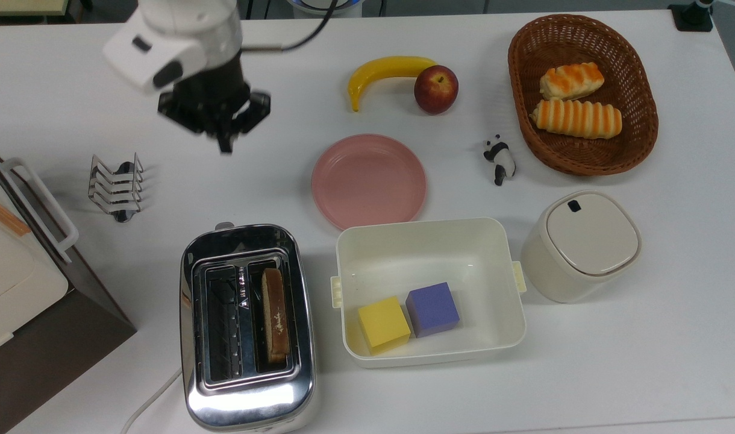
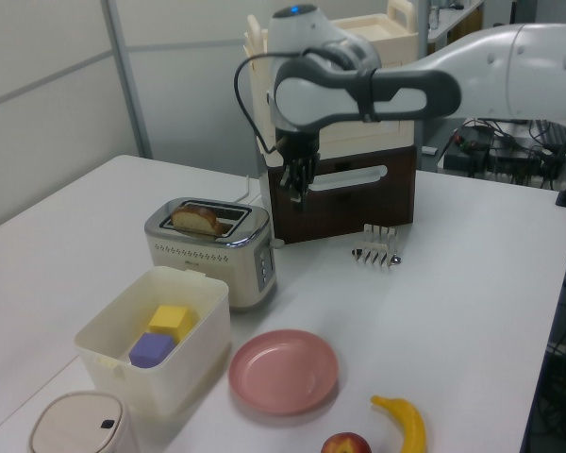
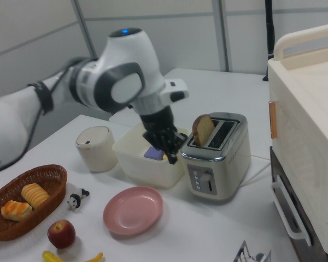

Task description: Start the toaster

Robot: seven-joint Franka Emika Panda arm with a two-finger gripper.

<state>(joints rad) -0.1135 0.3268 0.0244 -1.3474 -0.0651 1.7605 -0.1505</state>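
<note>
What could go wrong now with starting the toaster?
1. The bread slice sticks up out of the toaster, and the gripper hangs well away from it, so the toaster may not be running at all.
2. If the arm goes for the lever, it could miss, because the lever is small and tucked at the toaster's end.
3. The toast rack stands near that path and might get bumped.

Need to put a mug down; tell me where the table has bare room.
Bare table lies between the toast rack and the pink plate, and along the near edge right of the white bin. It is crowded around the toaster, bin and lidded canister.
</note>
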